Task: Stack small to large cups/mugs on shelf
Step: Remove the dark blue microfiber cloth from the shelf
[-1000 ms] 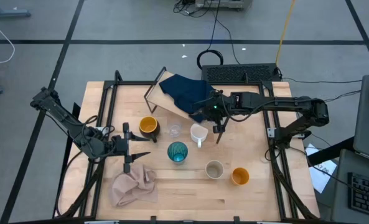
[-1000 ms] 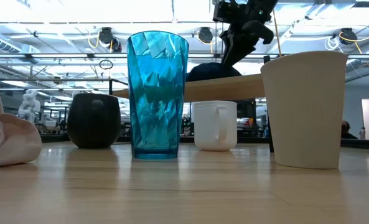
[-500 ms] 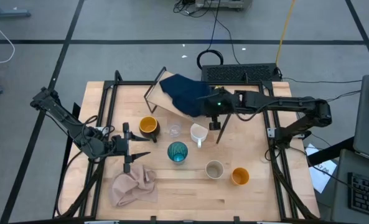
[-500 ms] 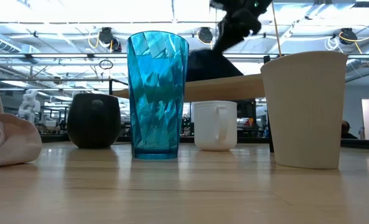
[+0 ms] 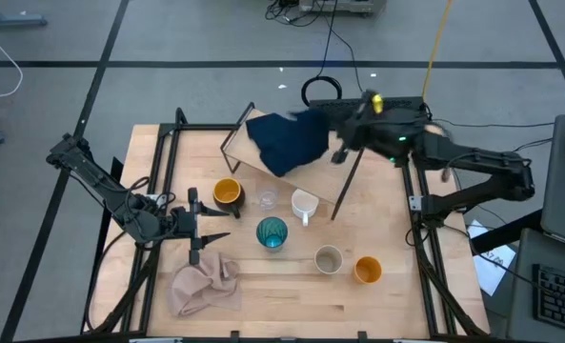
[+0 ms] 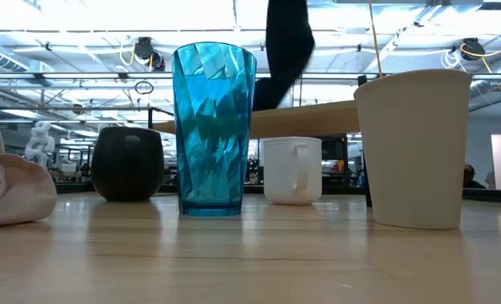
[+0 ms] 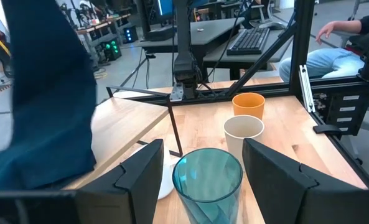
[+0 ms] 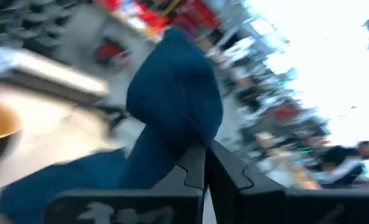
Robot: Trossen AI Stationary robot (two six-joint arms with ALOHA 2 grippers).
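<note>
The navy cloth (image 5: 284, 143) is partly raised off the tilted wooden shelf (image 5: 306, 181); my right gripper (image 5: 332, 133) is shut on it above the shelf's far right part. On the table stand the black mug with orange inside (image 5: 227, 192), the clear glass (image 5: 266, 199), the white mug (image 5: 304, 204), the teal tumbler (image 5: 272, 232), the beige cup (image 5: 329, 259) and the orange cup (image 5: 367, 271). My left gripper (image 5: 201, 229) waits open, left of the tumbler (image 7: 208, 180). My right gripper pinches a bunched part of the navy cloth (image 8: 193, 140) between its two fingers. That part is lifted, and the cloth hangs down from the hold (image 6: 285, 42). Its far left part (image 5: 268, 133) still lies on the shelf.
A pink cloth (image 5: 206, 286) lies crumpled near the table's near left edge. Black frame rails (image 5: 163, 162) run along both sides of the table. The shelf's wire legs (image 5: 347, 181) stand close to the white mug. A seated person (image 7: 333, 50) shows beyond the table.
My right gripper has moved up and toward the table's far right corner, away from the white mug, shut on the navy cloth. The cloth's right part has been pulled up off the shelf and now hangs; its left part has stayed on the board.
</note>
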